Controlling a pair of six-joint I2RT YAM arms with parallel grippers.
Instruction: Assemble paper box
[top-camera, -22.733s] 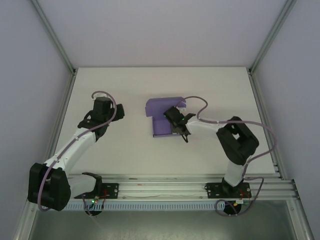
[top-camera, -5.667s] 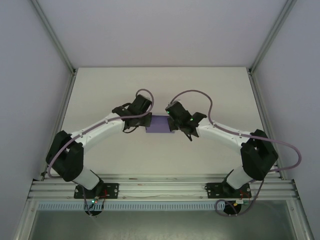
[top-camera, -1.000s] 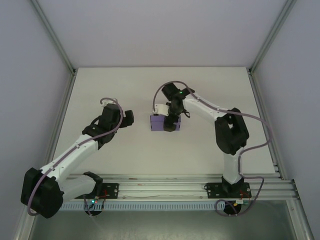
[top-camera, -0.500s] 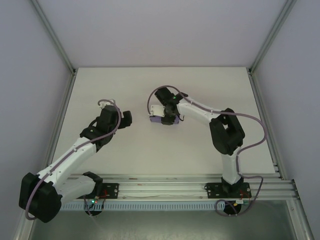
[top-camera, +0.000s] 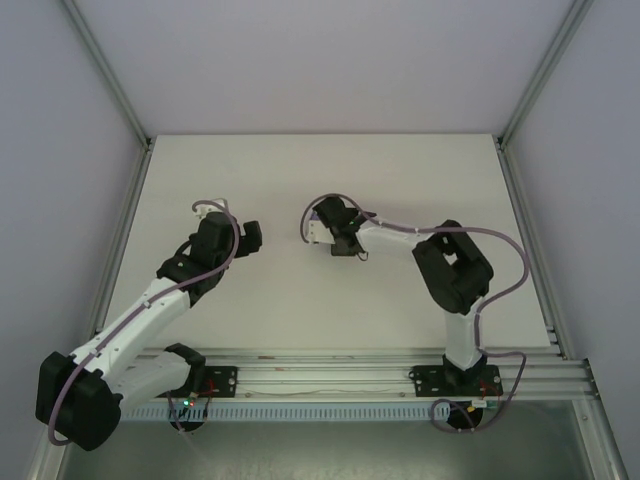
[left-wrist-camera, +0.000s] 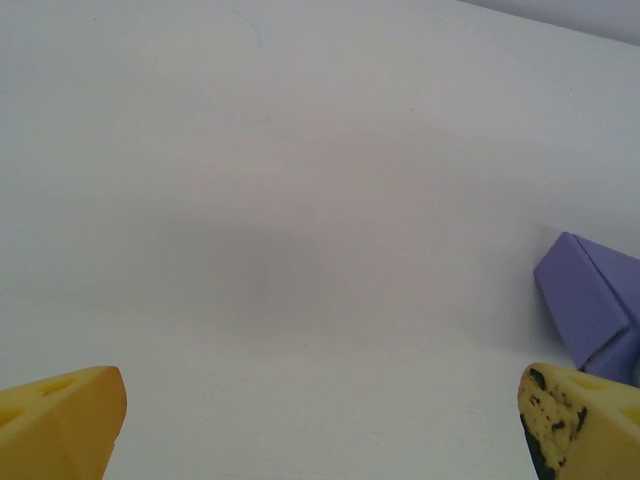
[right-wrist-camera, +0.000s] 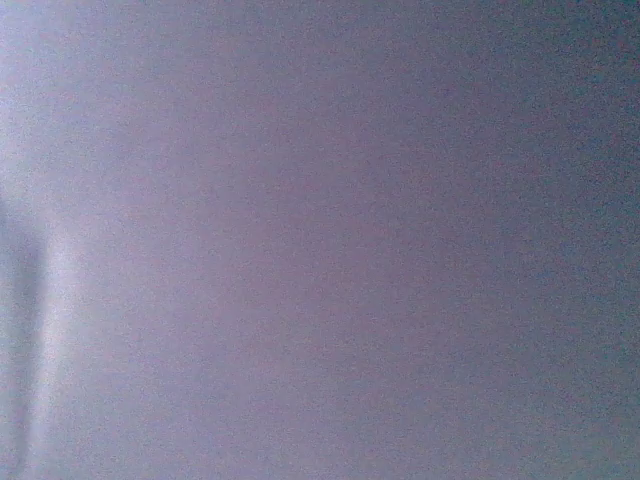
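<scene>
The purple paper box (left-wrist-camera: 592, 308) lies on the white table, at the right edge of the left wrist view, with folded faces showing. My left gripper (left-wrist-camera: 320, 435) is open, its yellow fingertips (left-wrist-camera: 62, 425) far apart and nothing between them; it hovers left of the box (top-camera: 250, 236). From above, my right gripper (top-camera: 336, 234) sits right on top of the box and hides nearly all of it. The right wrist view is a blurred purple surface (right-wrist-camera: 320, 240) pressed close to the lens, so its fingers cannot be made out.
The white tabletop (top-camera: 420, 170) is bounded by aluminium frame posts and grey walls at left, right and back. A rail (top-camera: 320, 375) with both arm bases runs along the near edge. The right arm's elbow (top-camera: 455, 265) is bent up to the right of the box.
The right gripper has stayed at about the same height over the box and shifted slightly back, covering the purple card that showed a second ago. The left arm has barely moved.
</scene>
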